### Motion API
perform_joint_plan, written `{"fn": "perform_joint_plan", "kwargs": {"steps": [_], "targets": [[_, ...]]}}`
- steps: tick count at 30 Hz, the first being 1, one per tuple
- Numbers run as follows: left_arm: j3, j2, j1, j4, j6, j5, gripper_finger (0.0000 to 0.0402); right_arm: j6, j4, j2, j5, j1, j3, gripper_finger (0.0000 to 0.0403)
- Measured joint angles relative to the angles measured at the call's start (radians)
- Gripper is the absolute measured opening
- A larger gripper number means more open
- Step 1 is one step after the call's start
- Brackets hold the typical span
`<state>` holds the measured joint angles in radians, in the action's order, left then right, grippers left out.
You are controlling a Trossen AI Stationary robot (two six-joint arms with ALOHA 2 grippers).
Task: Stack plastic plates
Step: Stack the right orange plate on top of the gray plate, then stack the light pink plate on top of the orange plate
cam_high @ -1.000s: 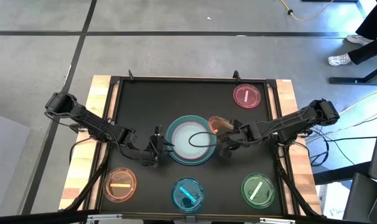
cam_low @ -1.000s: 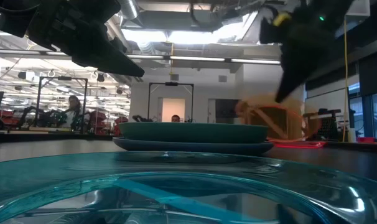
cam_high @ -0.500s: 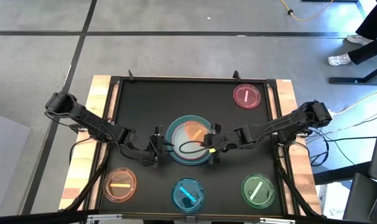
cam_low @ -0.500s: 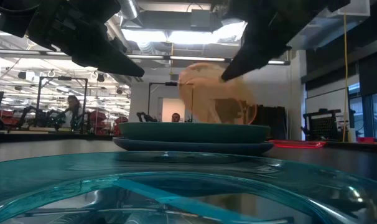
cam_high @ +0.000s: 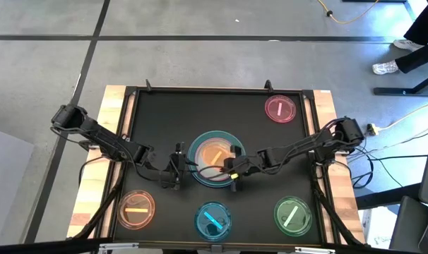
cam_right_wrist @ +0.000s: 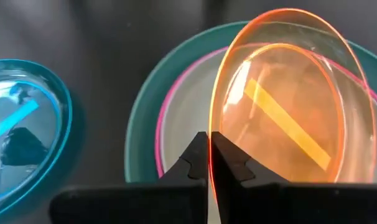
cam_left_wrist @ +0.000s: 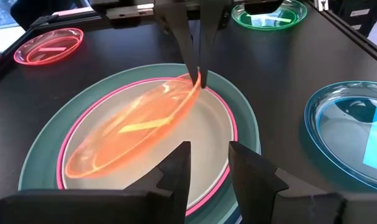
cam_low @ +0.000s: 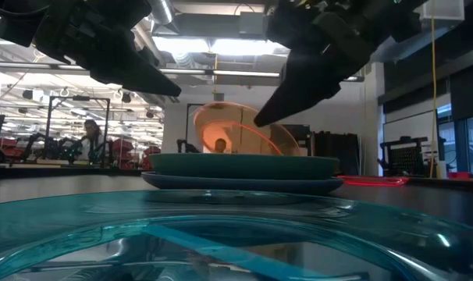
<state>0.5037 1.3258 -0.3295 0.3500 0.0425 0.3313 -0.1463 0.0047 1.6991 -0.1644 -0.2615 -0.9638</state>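
Scene: a black table top (cam_high: 164, 113) seen from above, with round plastic plates spread across it and two dark robot arms reaching toward the middle.
Centre stack: a large teal round plastic plate (cam_high: 215, 161) sits mid-table, with a pink-rimmed pale plate (cam_left_wrist: 213, 134) nested inside it.
Right gripper (cam_high: 233, 169): at the near right edge of the stack, its two fingers pressed together on the rim of a small translucent orange plate with a yellow bar mark (cam_high: 212, 153).
Held orange plate: tilted, its gripped edge raised and its far edge low over the pale plate; in the low view it stands up above the stack as a slanted orange disc (cam_low: 235, 131). Whether the low edge touches cannot be told.
Left gripper (cam_high: 179, 166): just beside the left edge of the stack, holding nothing, its fingers slightly spread with a narrow gap between them in the left wrist view.
Other small plates: a translucent pink plate with a bar mark (cam_high: 279, 109) at the far right corner; a second orange translucent plate with a yellow bar (cam_high: 136, 209) at the near left; a cyan translucent plate with a blue bar (cam_high: 212, 219) near the front centre; a green translucent plate with a pale bar (cam_high: 293, 215) at the near right. All lie flat and well apart from each other.
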Motion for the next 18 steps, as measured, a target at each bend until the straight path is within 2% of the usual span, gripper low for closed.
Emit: {"fn": "perform_joint_plan", "kwargs": {"steps": [3,5,9,12,18], "targets": [[0.000,0.000,0.000,0.000,0.000,0.000,0.0102,-0.013,-0.009,0.001,0.027,0.000,0.000,0.0012],[0.000,0.000,0.000,0.000,0.000,0.000,0.0102,-0.031,-0.013,0.001,0.033,0.000,0.000,0.0031],[0.000,0.000,0.000,0.000,0.016,0.000,0.0102,-0.020,-0.011,0.001,0.053,0.000,0.000,0.0091],[0.000,0.000,0.000,0.000,0.024,0.000,0.0102,0.010,-0.083,-0.026,0.042,0.000,0.001,0.0135],[0.000,0.000,0.000,-0.001,0.026,0.000,0.0102,-0.004,-0.337,-0.159,-0.185,0.000,0.000,0.0178]]}}
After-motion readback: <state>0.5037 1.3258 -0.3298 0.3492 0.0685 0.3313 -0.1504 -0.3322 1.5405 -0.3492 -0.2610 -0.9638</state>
